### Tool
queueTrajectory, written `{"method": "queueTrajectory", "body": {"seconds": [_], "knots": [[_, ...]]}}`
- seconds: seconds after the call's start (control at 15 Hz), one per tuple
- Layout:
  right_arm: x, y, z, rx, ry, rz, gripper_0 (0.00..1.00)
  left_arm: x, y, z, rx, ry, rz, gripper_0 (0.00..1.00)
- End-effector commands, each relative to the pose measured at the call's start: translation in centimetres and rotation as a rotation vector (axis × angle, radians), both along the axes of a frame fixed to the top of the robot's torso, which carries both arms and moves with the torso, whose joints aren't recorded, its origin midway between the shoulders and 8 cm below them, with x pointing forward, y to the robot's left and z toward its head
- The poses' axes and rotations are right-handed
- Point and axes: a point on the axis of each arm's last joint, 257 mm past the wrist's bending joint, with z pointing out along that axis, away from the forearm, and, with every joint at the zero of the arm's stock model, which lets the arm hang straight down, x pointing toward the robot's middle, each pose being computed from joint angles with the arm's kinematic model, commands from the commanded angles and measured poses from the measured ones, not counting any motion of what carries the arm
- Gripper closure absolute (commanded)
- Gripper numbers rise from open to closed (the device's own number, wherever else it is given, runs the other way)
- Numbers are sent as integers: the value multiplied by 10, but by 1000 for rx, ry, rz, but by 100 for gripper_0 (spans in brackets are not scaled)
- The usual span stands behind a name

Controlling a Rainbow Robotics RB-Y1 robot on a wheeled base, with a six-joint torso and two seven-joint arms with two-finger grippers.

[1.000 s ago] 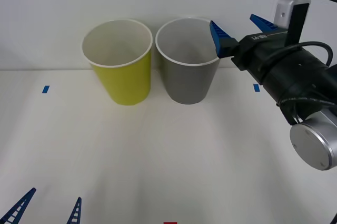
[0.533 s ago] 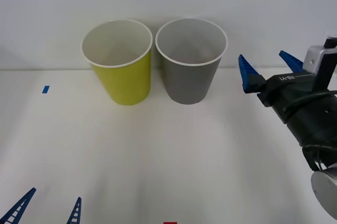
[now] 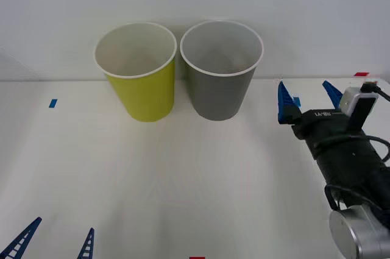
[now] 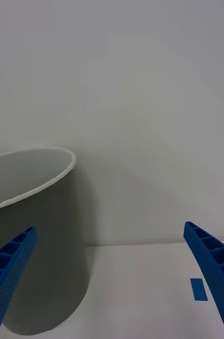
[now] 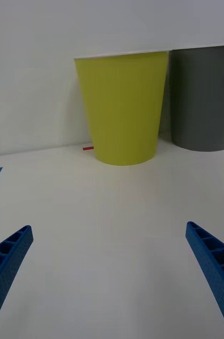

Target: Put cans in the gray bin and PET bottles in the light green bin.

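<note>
**Both bins upright, both tools spread wide and holding nothing**

You have the gray bin standing upright at the back of the white tabletop, close to the wall, and you can use it as your landmark. Its white rim is in plain sight, and from the front view you can look down into its pale inside, though the bottom is not in view. No can is visible on the tabletop or in either tool.

Just to the left of the gray bin stands the light green bin, also upright, the two rims nearly touching. Its inside is white, and again you cannot see the bottom.

To the right of the gray bin and a little nearer to you, your right tool hangs above the tabletop, apart from the bin's wall. Its two blue ribbed fingers are spread wide with nothing between them. A small blue tape mark lies on the tabletop beside it.

Well in front of the gray bin and off to the left, your left tool sits low at the near edge of the tabletop. Its fingers are also spread wide and grip nothing. Another blue tape mark lies left of the light green bin.
</note>
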Motion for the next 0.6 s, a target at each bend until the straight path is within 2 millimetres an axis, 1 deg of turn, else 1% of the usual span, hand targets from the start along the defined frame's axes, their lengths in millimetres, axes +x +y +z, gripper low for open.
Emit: {"method": "queueTrajectory", "body": {"seconds": [0.07, 0.13, 0.2, 0.4, 0.47, 0.6], "knots": [[-2, 10, -39, 38, -61, 10, 5, 0, 0, 0, 0, 0, 0, 0], [-7, 9, -50, 36, -64, 8, 5, 0, 0, 0, 0, 0, 0, 0], [-17, 7, -63, 18, -53, 4, 5, 0, 0, 0, 0, 0, 0, 0], [-52, -5, -89, -27, -32, -7, 5, 0, 0, 0, 0, 0, 0, 0], [-67, -8, -96, -40, -32, -8, 5, 0, 0, 0, 0, 0, 0, 0], [-86, -12, -109, -55, -17, -15, 5, 0, 0, 0, 0, 0, 0, 0]]}}
